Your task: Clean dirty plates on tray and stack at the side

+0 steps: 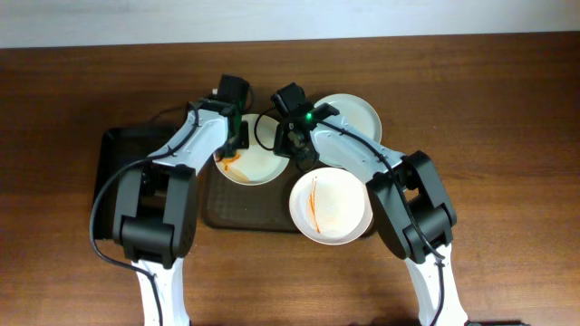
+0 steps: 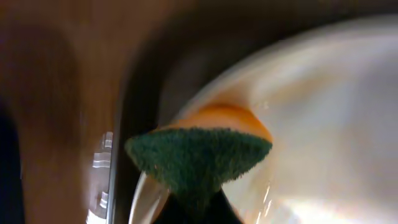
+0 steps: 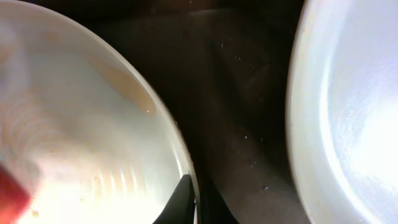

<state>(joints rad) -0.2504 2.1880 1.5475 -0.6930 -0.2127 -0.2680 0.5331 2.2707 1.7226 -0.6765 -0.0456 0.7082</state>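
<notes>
Fingers of left gripper (image 1: pixel 234 138): clamped on a green sponge (image 2: pixel 199 163) with an orange layer on its far side. The fingers are almost wholly cut off at the bottom of the wrist view.
Fingers of right gripper (image 3: pixel 199 206): pinched on the rim of the rear white plate (image 1: pixel 249 165), one dark tip on each side. Only the tips show.
Rear white plate: under the sponge, between both grippers, on the tray (image 1: pixel 254 217). It has orange-red smears by the left fingers.
Pale green plate (image 1: pixel 353 116): just beyond the right fingers, partly hidden by the right arm, and looks plain.
Front white plate (image 1: pixel 331 206): nearer than the right fingers, at the tray's near edge, with thin orange streaks down its left side.
Hard to make out: the left wrist view is blurred. A red blur (image 3: pixel 9 193) beside the right fingers cannot be identified.
</notes>
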